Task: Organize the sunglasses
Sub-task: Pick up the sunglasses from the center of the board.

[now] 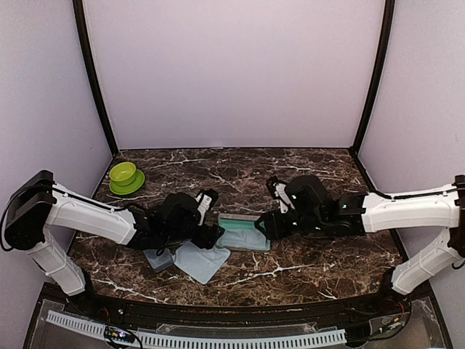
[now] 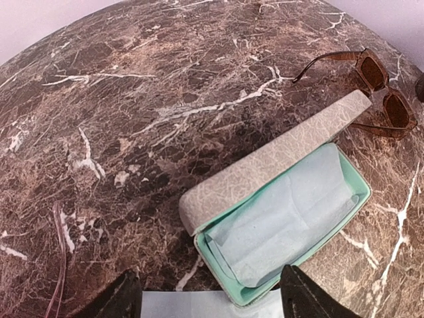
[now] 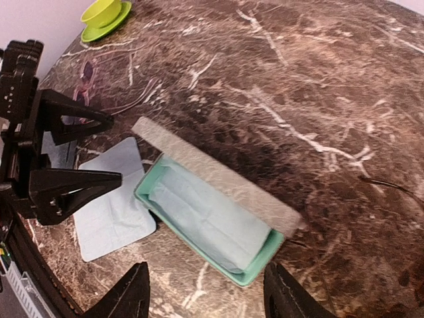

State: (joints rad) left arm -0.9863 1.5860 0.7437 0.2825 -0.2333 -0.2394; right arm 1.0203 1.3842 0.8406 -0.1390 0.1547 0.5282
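So the sunglasses (image 2: 383,93) are found flat on the marble table (image 1: 305,174), lenses up, both temples swung out, right at the far end of the open case (image 2: 361,191), just behind the tip of its raised grey lid (image 2: 278,159). Whether the frame actually touches the lid can't be told. They're only seen clearly from the left wrist; in the overhead view that spot is hidden by the right arm (image 1: 407,207).

The left gripper (image 2: 211,285) is parked at the opposite, near end of the case, so the whole case sits between it and the glasses. Its fingers are spread wide with nothing pinched. A loose pale blue cloth (image 1: 200,260) is laid on the table just beside that end of the case, partly under the fingers. A second pale cloth (image 2: 285,222) is tucked inside the teal lining.

The right gripper (image 3: 205,278) is hung at the case's far end, fingers also held apart, nothing in them.

Both arms are stretched low and nearly level across the table, the left arm (image 1: 87,214) coming in from the case's left and the right arm from its right, wrists angled down at it.

Bare marble is seen beyond the case toward the back wall. A green bowl (image 1: 123,173) on its saucer is set well off to the case's far left, near the table's edge.
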